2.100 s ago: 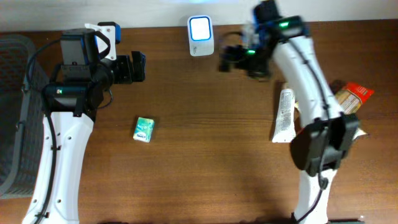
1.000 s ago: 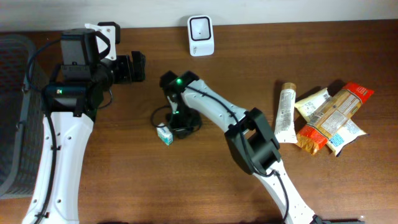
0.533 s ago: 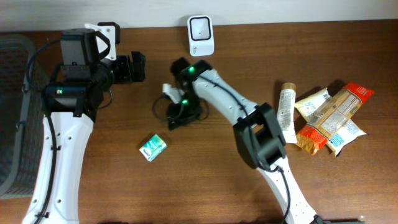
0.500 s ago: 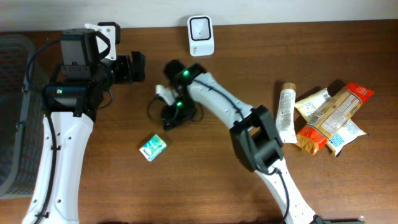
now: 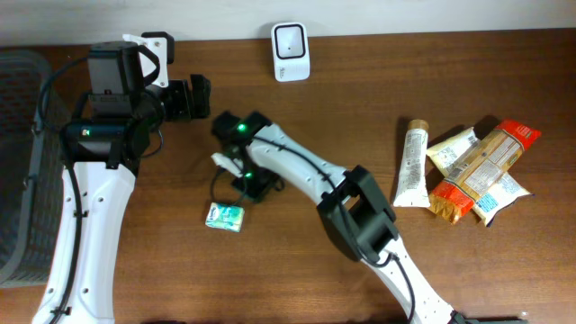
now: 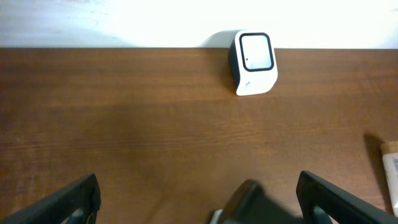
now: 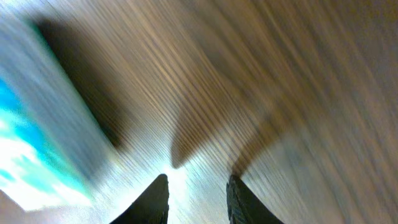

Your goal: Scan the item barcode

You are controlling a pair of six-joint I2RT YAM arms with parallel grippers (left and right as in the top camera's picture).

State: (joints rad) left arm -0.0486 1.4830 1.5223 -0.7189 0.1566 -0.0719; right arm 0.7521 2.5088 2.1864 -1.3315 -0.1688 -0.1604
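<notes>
Closest to the robot, a little green and white box (image 5: 225,216) lies flat on the brown table (image 5: 315,270), over on the left side. The right gripper (image 7: 198,190) hangs low just behind the box. Its two fingers are a little way apart and hold nothing, so only wood shows between them. The box looks like a blurry blue-green shape beside them. A bit farther back, the left gripper (image 6: 198,186) is spread wide and holds nothing. On the right lie a white tube (image 5: 412,164) and some snack bars (image 5: 486,166). A grey basket (image 5: 18,180) sits at the left edge. Farthest back, by the wall, stands the white scanner (image 5: 290,51), well apart from the box.
</notes>
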